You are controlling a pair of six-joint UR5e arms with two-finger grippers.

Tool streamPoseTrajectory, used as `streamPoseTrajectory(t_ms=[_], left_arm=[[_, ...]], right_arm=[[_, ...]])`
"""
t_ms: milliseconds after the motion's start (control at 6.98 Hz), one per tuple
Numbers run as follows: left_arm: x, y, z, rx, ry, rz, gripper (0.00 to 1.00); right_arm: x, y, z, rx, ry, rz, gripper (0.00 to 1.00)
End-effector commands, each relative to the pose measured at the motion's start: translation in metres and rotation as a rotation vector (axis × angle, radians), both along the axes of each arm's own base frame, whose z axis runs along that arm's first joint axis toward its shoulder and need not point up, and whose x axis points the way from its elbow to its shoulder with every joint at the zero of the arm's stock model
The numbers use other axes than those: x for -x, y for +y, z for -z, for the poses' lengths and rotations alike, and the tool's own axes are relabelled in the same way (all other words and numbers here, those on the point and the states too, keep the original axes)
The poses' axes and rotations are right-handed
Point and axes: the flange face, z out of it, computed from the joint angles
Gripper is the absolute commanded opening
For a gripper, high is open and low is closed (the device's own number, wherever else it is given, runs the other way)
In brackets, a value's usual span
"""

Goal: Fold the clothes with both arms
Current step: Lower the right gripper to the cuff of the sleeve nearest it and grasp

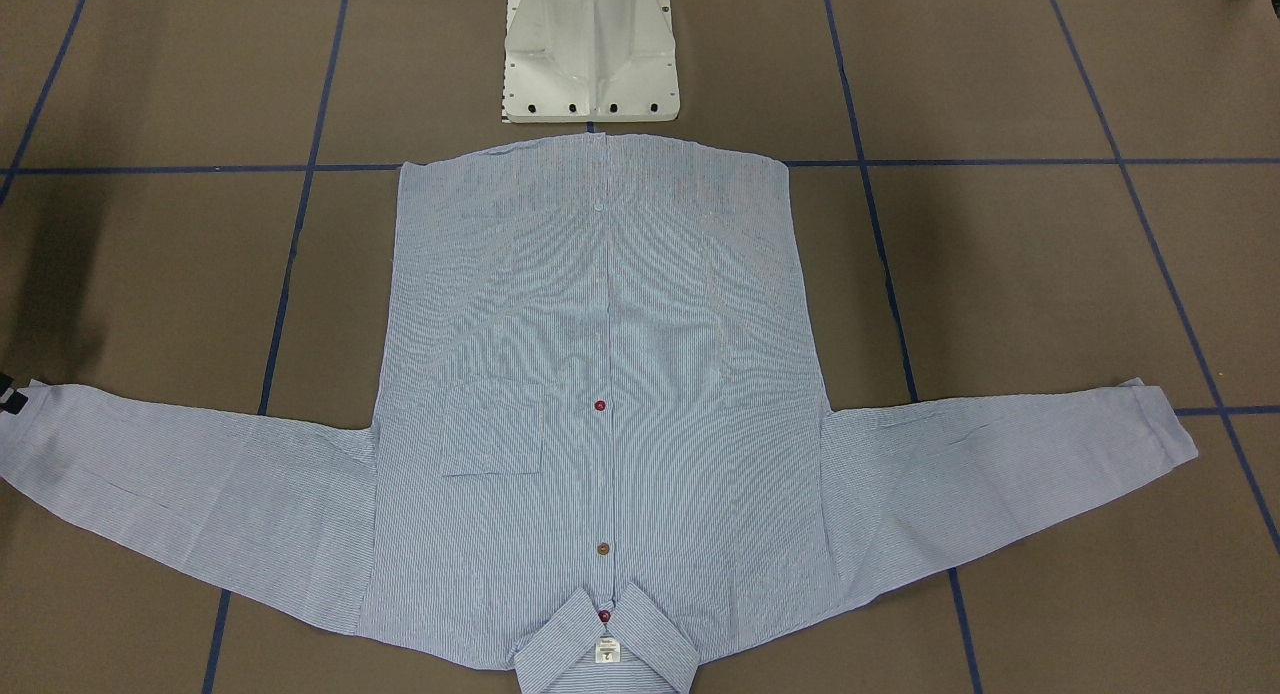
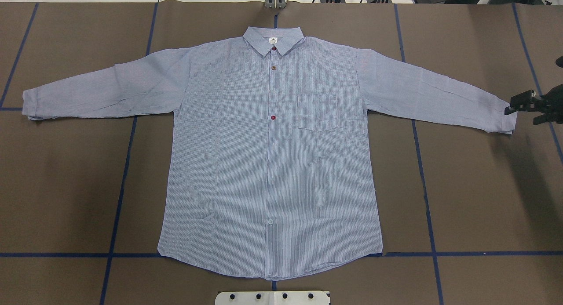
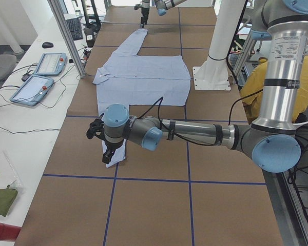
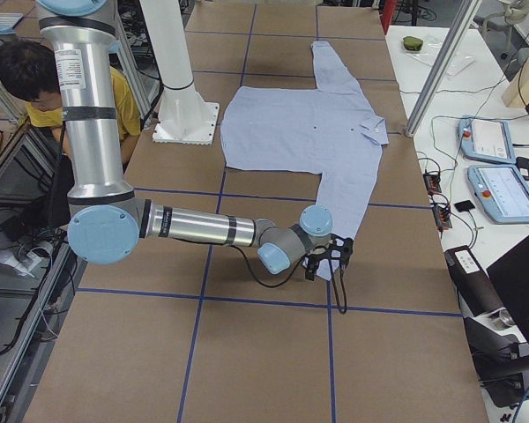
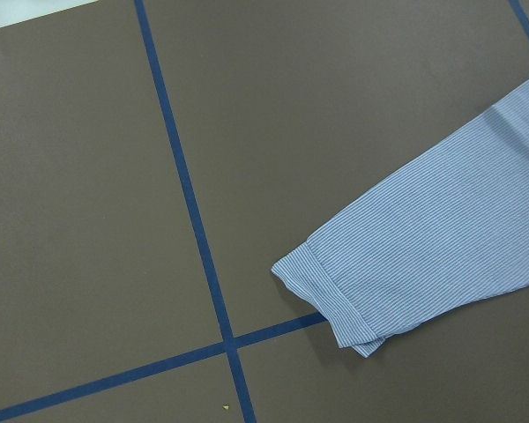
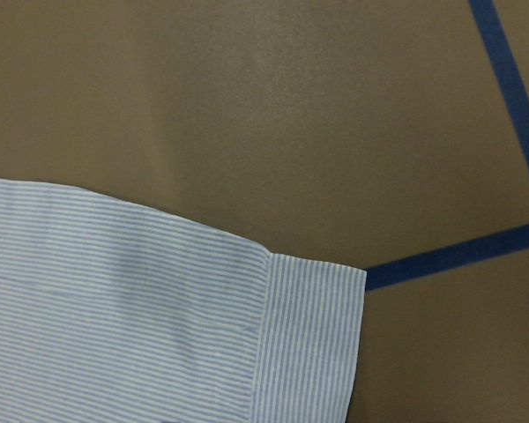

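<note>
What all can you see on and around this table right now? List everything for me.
Light blue-and-white striped long-sleeved button shirt: one, spread flat and face up mid-table, sleeves out sideways.
Brown table covering with blue tape grid: one, under the shirt.
White pedestal base: one, at the shirt's hem.
Blue-edged handheld tablets: two, grey and blue, on the side bench.
Person in yellow top: one, off the table on the robot's side.
Grey-and-silver jointed arms: two; left arm reaches towards one cuff, right arm towards the other.
Black pincers: two; left pincer and right pincer, each by a cuff, the right one open, the left one open or shut unclear.
</note>
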Motion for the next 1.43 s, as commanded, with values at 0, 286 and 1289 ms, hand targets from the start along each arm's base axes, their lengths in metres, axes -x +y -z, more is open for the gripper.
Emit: streamPoseTrajectory(t_ms=[0,286,1289], left_arm=[[0.000,0.000,0.001,-0.002,0.000,0.001,0.99],[0.000,0.000,0.000,0.001,0.000,0.001,0.99],[0.000,0.000,-0.001,0.001,0.000,0.000,0.99]], right_arm=[[0.006,0.015,-0.014,0.057,-0.013,-0.038,0.95],[0.010,0.017,-0.014,0.077,-0.017,-0.045,0.92],[0.020,0.013,-0.005,0.124,-0.036,-0.082,0.00]])
